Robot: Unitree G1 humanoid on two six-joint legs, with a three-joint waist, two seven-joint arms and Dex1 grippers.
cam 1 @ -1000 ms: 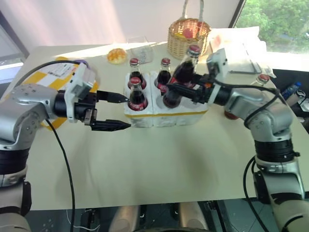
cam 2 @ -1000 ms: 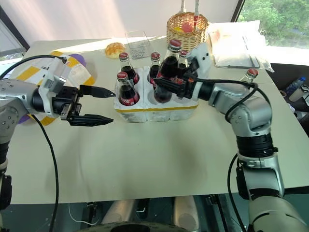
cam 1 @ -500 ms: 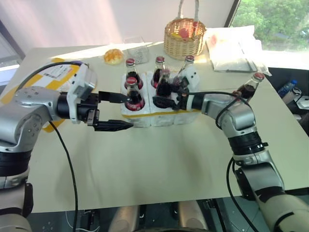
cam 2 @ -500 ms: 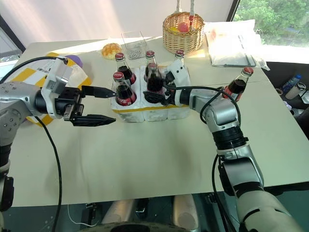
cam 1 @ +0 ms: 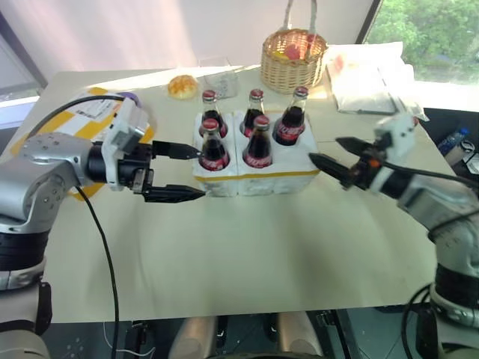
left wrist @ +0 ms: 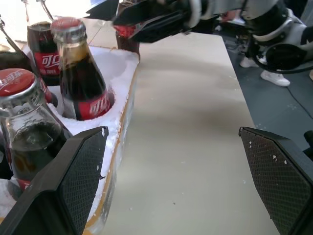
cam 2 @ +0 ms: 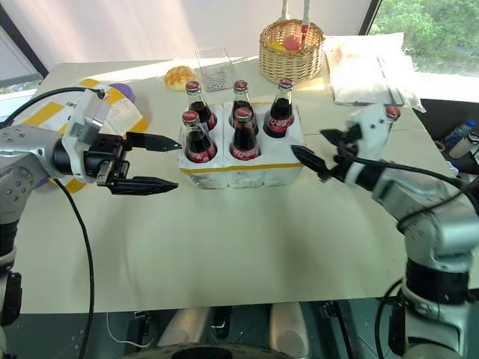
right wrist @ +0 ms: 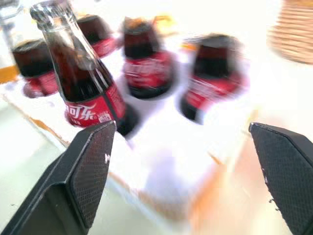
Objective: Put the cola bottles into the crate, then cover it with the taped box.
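The crate [cam 1: 254, 173], white foam with a yellow band, stands mid-table with several cola bottles upright in its wells, among them one in the front middle well [cam 1: 260, 143]. Its front right well is bare. Another cola bottle [cam 2: 391, 114] stands on the table behind my right hand. My right gripper [cam 1: 325, 149] is open and holds nothing, just right of the crate and pointing at it. My left gripper [cam 1: 199, 173] is open at the crate's left front corner, its fingertips close to the front left bottle [cam 1: 214, 143]. The taped box [cam 1: 81, 117] lies behind my left arm, partly hidden.
A wicker basket [cam 1: 293, 58] stands behind the crate, with a bun [cam 1: 180, 86] and a clear plastic container [cam 1: 218, 72] to its left. A plastic bag of papers [cam 1: 370, 73] lies at the back right. A blue bottle [cam 1: 449, 139] sits off the table's right edge.
My right gripper set its bottle into the front middle well, opened, and drew back to the right. The left gripper stayed where it was, open.
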